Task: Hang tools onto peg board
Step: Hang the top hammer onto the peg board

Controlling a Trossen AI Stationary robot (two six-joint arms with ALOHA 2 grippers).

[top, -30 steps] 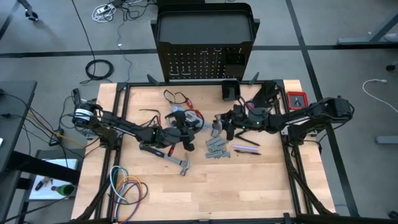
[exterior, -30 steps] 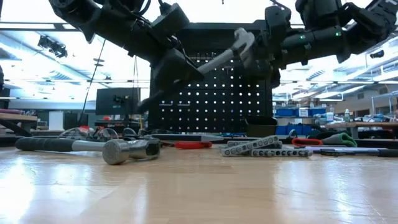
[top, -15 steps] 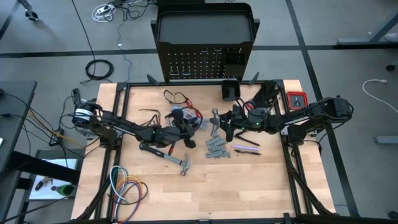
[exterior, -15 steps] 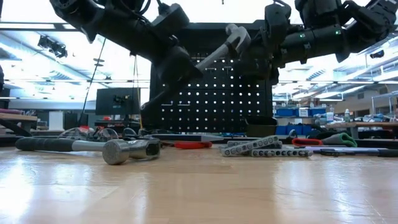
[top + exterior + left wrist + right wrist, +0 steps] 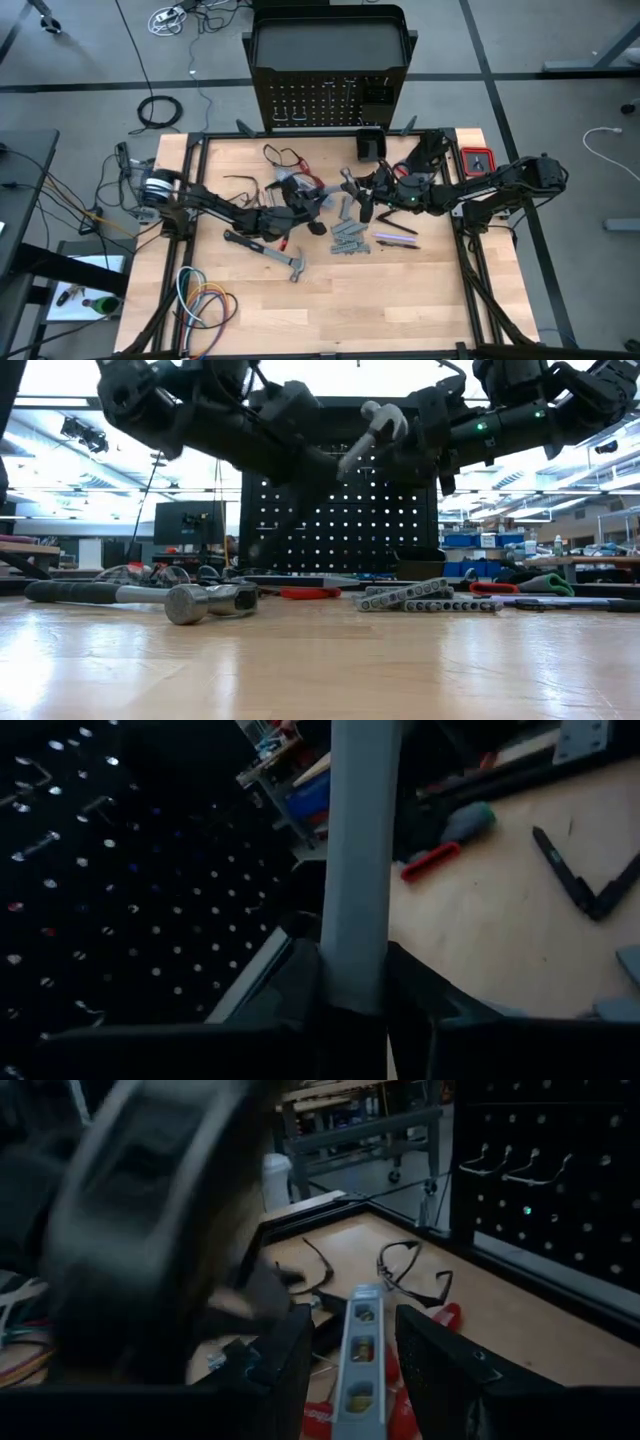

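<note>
Left wrist view only: left pincer point(image 5: 350, 995) clenched on a hammer's grey handle point(image 5: 355, 870). Right wrist view only: right pincer point(image 5: 350, 1370) holds nothing, fingers released, gaps showing. From overhead, the hammer is in the air over the bench's far-middle, short of the black perforated peg board point(image 5: 330, 100). Red tray point(image 5: 477, 160) at the far-right corner holds something dark. Another steel hammer point(image 5: 270, 252) and grey perforated beams point(image 5: 348, 238) lie beneath.

Left arm reaches from nine o'clock to table centre, left gripper point(image 5: 300, 205) clamped. Right arm reaches from three o'clock, right gripper point(image 5: 352, 192) raised, its fingers point(image 5: 290, 1350) parted.
</note>
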